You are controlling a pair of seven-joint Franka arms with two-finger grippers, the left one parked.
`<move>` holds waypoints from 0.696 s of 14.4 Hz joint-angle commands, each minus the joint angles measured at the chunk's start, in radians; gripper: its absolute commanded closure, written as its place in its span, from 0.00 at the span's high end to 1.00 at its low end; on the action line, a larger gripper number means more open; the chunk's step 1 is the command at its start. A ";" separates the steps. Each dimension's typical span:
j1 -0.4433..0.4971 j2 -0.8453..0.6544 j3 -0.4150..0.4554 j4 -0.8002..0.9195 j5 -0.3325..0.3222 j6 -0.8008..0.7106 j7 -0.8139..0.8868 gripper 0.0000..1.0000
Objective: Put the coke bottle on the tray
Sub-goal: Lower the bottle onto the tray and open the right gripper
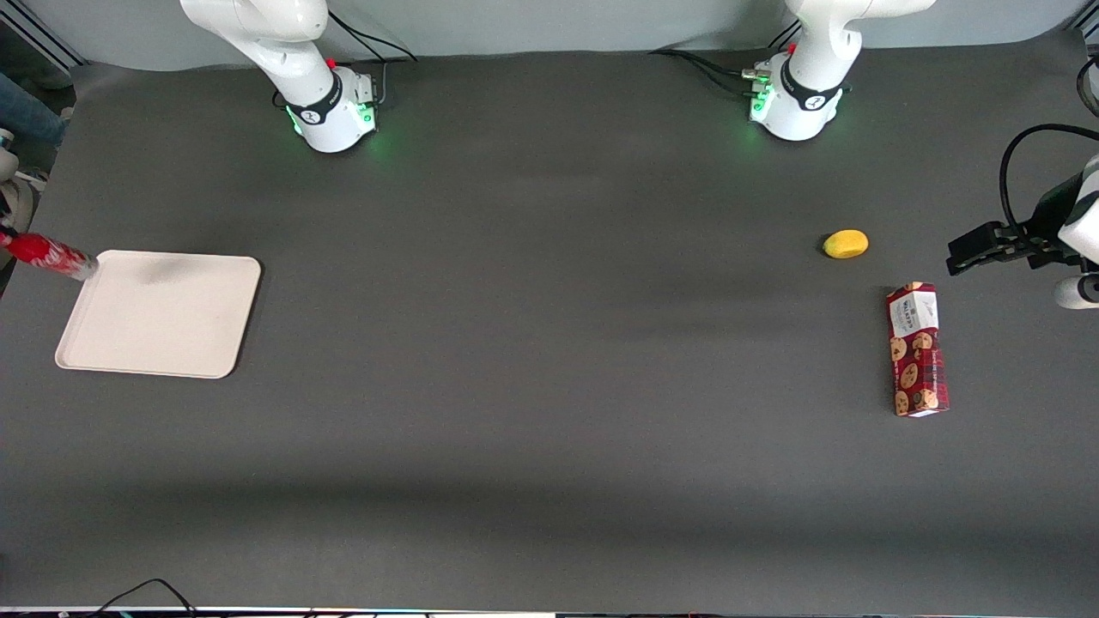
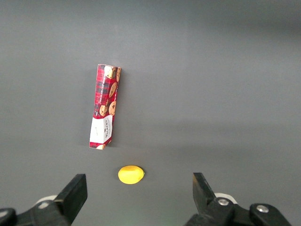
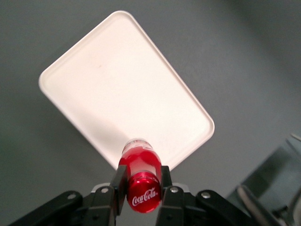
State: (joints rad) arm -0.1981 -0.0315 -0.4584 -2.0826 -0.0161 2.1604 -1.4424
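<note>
The coke bottle (image 3: 139, 176) is up in the air, tilted, silvery base over the tray's (image 1: 163, 318) rim at the working arm's end of the bench (image 1: 549, 386). The hand (image 3: 139, 184) is clamped on its neck, fingers (image 3: 118, 184) either side. Toward the parked arm's end: a lemon (image 1: 846, 244), with a cookie box (image 1: 917, 350) nearer the front camera.

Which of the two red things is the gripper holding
The coke bottle, clamped in the gripper over the tray's edge; the red cookie box lies untouched toward the parked arm's end.
</note>
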 commanded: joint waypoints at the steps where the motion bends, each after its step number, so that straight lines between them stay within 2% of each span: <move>1: -0.021 0.146 0.007 0.041 0.109 0.088 -0.110 0.00; 7: -0.056 0.212 -0.042 0.032 0.119 0.167 -0.181 0.00; 8: -0.058 0.216 -0.043 0.032 0.119 0.167 -0.179 0.10; 9: -0.058 0.220 -0.043 0.032 0.119 0.165 -0.179 0.78; 10: -0.058 0.229 -0.042 0.032 0.125 0.167 -0.181 1.00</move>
State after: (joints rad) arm -0.2568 0.1753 -0.4996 -2.0703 0.0762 2.3186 -1.5874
